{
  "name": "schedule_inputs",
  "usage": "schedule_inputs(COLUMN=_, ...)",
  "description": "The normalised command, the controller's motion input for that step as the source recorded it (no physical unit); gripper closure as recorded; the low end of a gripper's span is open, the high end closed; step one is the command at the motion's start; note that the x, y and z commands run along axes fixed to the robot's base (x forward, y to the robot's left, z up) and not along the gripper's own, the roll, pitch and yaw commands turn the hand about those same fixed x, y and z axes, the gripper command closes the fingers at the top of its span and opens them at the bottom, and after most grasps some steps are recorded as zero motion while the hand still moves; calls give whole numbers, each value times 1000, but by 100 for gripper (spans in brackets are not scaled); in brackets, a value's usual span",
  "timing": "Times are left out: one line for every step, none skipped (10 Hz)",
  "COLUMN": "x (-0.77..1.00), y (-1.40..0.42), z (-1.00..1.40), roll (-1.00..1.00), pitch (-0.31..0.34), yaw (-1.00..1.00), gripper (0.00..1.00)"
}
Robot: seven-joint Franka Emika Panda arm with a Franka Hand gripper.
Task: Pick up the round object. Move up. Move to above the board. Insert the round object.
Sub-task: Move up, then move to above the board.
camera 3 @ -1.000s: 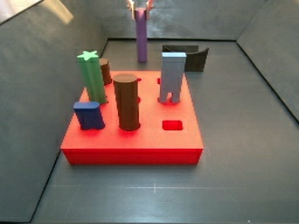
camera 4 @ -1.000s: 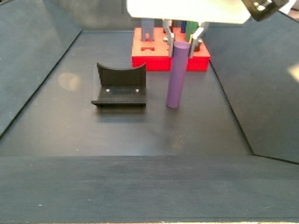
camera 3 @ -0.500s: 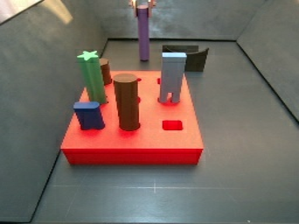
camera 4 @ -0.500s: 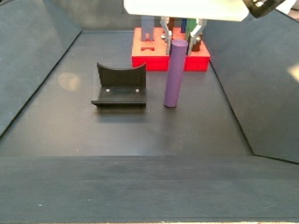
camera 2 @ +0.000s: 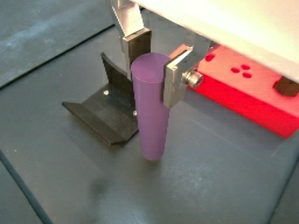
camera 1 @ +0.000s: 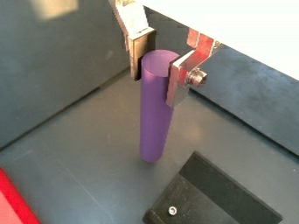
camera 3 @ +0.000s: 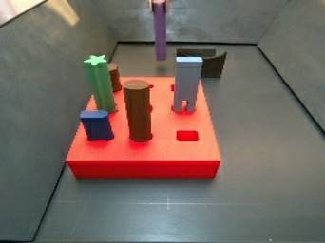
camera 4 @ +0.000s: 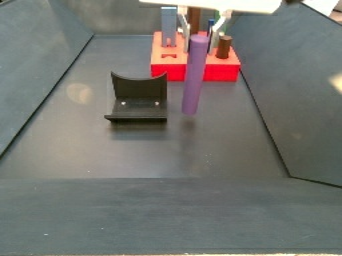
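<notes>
The round object, a tall slim purple cylinder, shows in both wrist views (camera 1: 153,114) (camera 2: 149,109) and both side views (camera 3: 162,36) (camera 4: 194,78). My gripper (camera 1: 158,66) (camera 2: 156,61) is shut on its upper end, one silver finger on each side. It holds the peg upright and a little above the dark floor. The gripper sits at the top edge in a side view (camera 4: 198,22). The red board (camera 3: 165,157) lies nearer that camera, apart from the peg. It also shows behind the peg in a side view (camera 4: 162,66) and in a wrist view (camera 2: 251,87).
The dark fixture (camera 4: 134,98) (camera 3: 206,63) (camera 2: 103,114) stands on the floor beside the peg. On the board stand a green star-topped post (camera 3: 97,78), a thick brown cylinder (camera 3: 137,112), a blue-grey piece (camera 3: 188,82) and a blue block (camera 3: 97,125). Grey walls enclose the floor.
My gripper has risen with the purple peg in it. The peg's foot has left the floor and it hangs higher than a second ago.
</notes>
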Motion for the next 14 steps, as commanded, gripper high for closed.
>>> schedule_inputs(x=-78, y=-16, z=645, roll=6, pitch=11, yaw=21, gripper=100)
schedule_inputs(x=-50, y=-5, z=444, roll=26, pitch=16, yaw=16, gripper=100)
schedule_inputs(x=-30, y=0, z=272, roll=40, pitch=29, yaw=11, gripper=100)
schedule_inputs(x=-275, y=-895, z=1000, roll=-8, pitch=-164, yaw=-5, gripper=100)
schedule_inputs(x=-286, y=-946, z=1000, roll=2, pitch=-156, yaw=-1, gripper=100)
schedule_inputs(x=-274, y=-850, z=980, roll=28, pitch=-142, yaw=15, gripper=100)
schedule_inputs(x=-187, y=-640, z=820, roll=49, pitch=-99, yaw=17, gripper=100)
schedule_inputs(x=-128, y=-492, z=697, roll=59, pitch=-54, yaw=19, gripper=100)
schedule_inputs(x=-47, y=-201, z=442, roll=70, pitch=18, yaw=21, gripper=100)
schedule_inputs(x=-17, y=-70, z=248, roll=61, pitch=52, yaw=17, gripper=100)
schedule_inputs(x=134, y=-1000, z=183, roll=53, pitch=721, yaw=83, gripper=100)
schedule_inputs(x=142, y=-1000, z=183, roll=58, pitch=702, yaw=87, gripper=100)
schedule_inputs(x=166, y=-1000, z=189, roll=54, pitch=601, yaw=71, gripper=100)
schedule_inputs(x=182, y=-1000, z=179, roll=2, pitch=401, yaw=27, gripper=100)
